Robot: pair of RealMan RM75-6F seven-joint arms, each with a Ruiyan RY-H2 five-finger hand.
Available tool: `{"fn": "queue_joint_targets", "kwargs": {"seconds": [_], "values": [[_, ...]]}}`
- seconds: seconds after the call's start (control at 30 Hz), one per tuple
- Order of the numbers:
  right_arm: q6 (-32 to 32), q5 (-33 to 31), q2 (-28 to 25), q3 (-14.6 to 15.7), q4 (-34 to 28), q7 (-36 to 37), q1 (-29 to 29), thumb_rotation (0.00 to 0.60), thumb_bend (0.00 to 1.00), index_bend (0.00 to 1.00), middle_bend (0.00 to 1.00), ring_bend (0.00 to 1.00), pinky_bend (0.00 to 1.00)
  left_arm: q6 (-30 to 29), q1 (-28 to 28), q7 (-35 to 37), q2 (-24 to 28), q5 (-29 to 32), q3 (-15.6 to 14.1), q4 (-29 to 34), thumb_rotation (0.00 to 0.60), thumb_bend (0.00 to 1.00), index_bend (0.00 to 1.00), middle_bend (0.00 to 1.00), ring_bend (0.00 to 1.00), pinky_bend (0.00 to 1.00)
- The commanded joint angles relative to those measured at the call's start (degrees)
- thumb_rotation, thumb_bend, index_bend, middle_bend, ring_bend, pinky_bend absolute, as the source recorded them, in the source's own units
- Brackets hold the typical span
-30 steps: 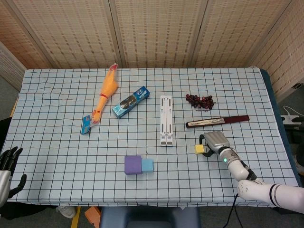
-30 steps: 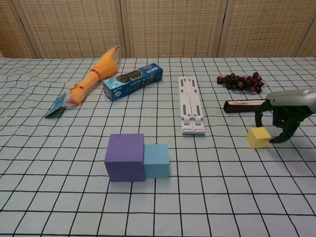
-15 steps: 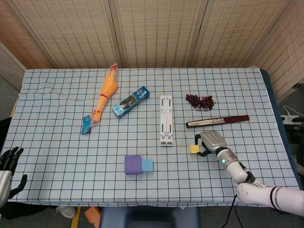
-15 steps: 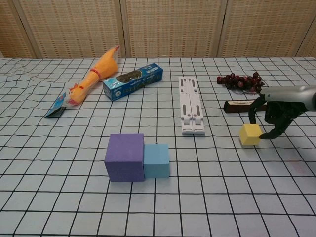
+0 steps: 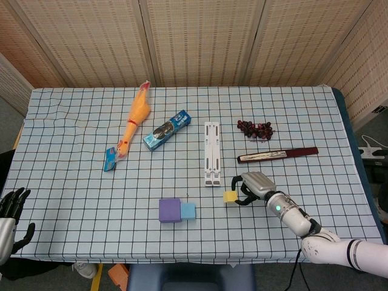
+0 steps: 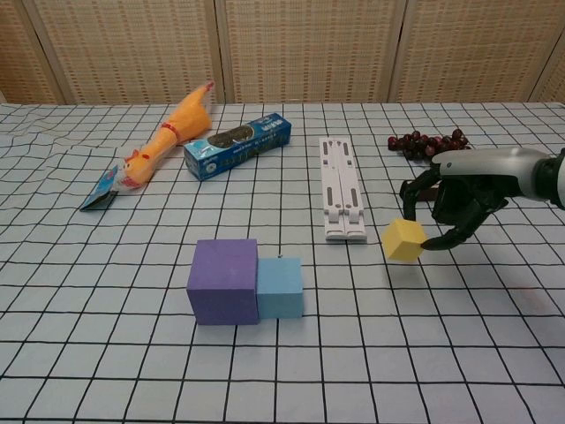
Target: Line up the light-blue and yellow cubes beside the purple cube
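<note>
At the head view's left edge, the spread left robot hand (image 5: pixel 12 209) shows, unseen from the chest; right robot hand (image 6: pixel 459 205) pinches the yellow cube (image 6: pixel 404 240).

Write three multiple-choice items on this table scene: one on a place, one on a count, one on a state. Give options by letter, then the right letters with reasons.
1. Where is the light-blue cube?
A. Touching the purple cube's right side in the chest view
B. On top of the white stand
C. Beside the grapes

2. How many cubes are in view?
A. Two
B. Three
C. Five

3. What is the right hand doing?
A. Resting flat on the cloth
B. Gripping the toothpaste box
C. Holding the yellow cube

Answers:
1 A: both views show the two cubes side by side with no gap.
2 B: purple, light-blue and yellow are the only cubes.
3 C: its fingers close round the yellow cube, which sits tilted between them near the white stand's near end.
</note>
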State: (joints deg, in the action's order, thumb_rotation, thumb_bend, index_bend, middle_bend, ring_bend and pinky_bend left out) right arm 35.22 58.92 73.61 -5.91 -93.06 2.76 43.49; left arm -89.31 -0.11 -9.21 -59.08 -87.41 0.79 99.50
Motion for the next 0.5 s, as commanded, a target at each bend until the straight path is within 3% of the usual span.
{"fn": "queue_joint_targets", "kwargs": {"seconds": [0.03, 0.5], "values": [[-2.53, 2.13, 1.05, -0.88, 0.14, 3.33, 0.37, 0.600, 0.20, 0.53, 0.92, 1.00, 1.00, 0.02, 0.00, 0.13, 0.00, 0.10, 0.04, -0.05, 0.600, 0.44, 0.00, 0.00, 0.03, 0.31], [-6.79, 5.61, 3.45, -1.11, 1.73, 8.33, 1.75, 0.600, 0.20, 0.53, 0.92, 1.00, 1.00, -0.30, 0.12, 0.69, 0.08, -0.01, 0.10, -0.19, 0.600, 0.45, 0.00, 0.00, 0.03, 0.31]]}}
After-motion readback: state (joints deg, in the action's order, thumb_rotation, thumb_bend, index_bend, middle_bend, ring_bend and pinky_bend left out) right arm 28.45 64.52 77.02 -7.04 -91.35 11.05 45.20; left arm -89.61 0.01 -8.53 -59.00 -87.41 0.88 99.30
